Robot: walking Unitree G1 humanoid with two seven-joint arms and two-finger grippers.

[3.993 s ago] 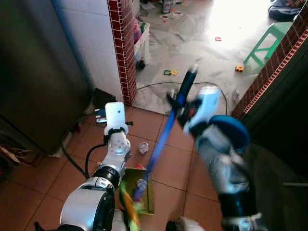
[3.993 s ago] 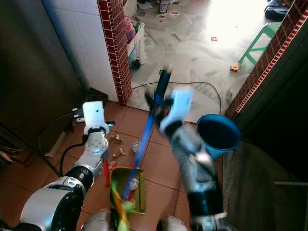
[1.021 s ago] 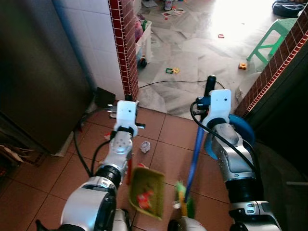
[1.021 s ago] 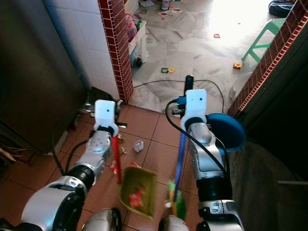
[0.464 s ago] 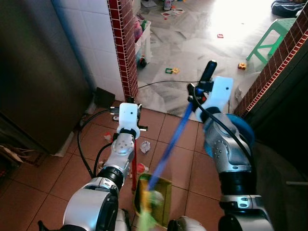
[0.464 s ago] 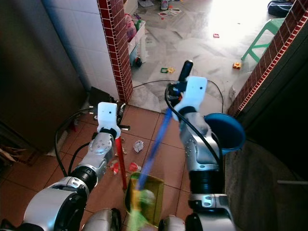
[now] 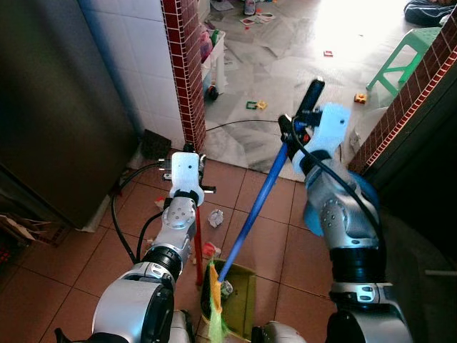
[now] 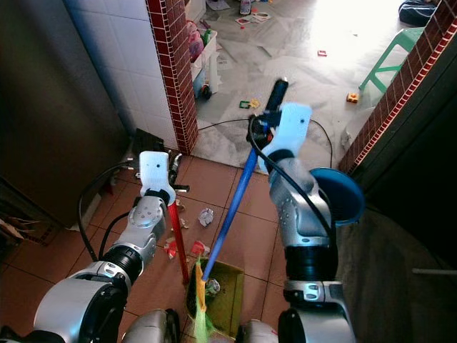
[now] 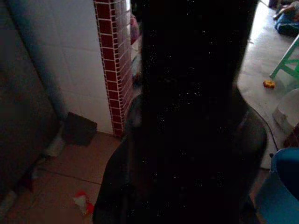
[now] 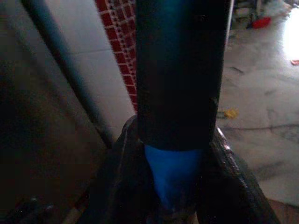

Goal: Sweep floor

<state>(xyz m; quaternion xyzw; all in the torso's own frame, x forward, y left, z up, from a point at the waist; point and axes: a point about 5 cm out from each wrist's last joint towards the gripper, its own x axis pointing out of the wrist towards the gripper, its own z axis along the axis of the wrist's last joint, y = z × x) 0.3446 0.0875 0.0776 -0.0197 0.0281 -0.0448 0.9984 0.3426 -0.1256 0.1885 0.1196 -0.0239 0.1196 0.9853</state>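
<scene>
Mid-sweep, with part of the job done. Right gripper [image 7: 298, 128], upper centre of the head view, clamped around the black grip of the broom [image 7: 253, 212]; blue shaft visible between its fingers in the right wrist view. Broom slanting down to lower centre, green and yellow bristles [image 7: 214, 314] meeting the mouth of the dustpan [image 7: 239, 293].

Left gripper [image 7: 188, 155], centre left, closed on the top of the dustpan's red handle [image 7: 198, 246], holding the pan upright on the brown tiles at the bottom of the frame.

Already collected, by the look of it: at least one pale scrap [image 7: 227, 288] inside the pan beside the bristles.

Still out on the tiles: a crumpled white paper ball [image 7: 215, 217] just beside the red handle, a red-and-white wrapper [image 7: 209, 249] close to the pan's mouth, and a small bit [image 7: 158, 204] further left near the black cable.

Beyond the tiled step, upper part of the frame: more scattered toys and scraps on the pale floor [image 7: 285, 64], untouched. Probably well under half finished.
</scene>
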